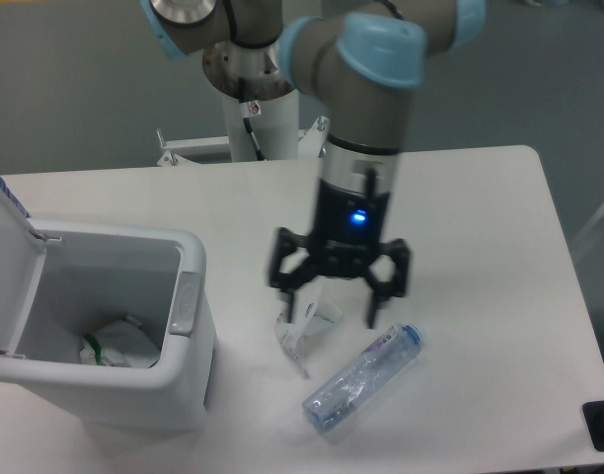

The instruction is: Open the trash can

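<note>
Item one, the trash can (105, 380): I log it at the table's front left corner, white and boxy, its lid (8, 257) swung up on the far left side and standing nearly upright, the interior exposed. Inside I see crumpled white material with a green mark (110, 346) on the bottom. The grey latch button (186, 303) sits on the rim facing the middle of the table. Item two, the gripper (339, 311): hanging over the table's centre, well apart from the can, fingers spread wide and holding nothing, a blue light lit on its body. Item three, a clear folded plastic piece (304, 331) lying just below the gripper's fingers. Item four, a clear plastic bottle (362, 380) on its side, near the front edge, pointing diagonally. Item five, the table (480, 217): white, matte, rounded at the far right corner. Beyond it I record a grey floor, a white metal frame (198, 146) behind the far edge, and a dark object (602, 425) at the lower right border, too cropped for me to identify.
</note>
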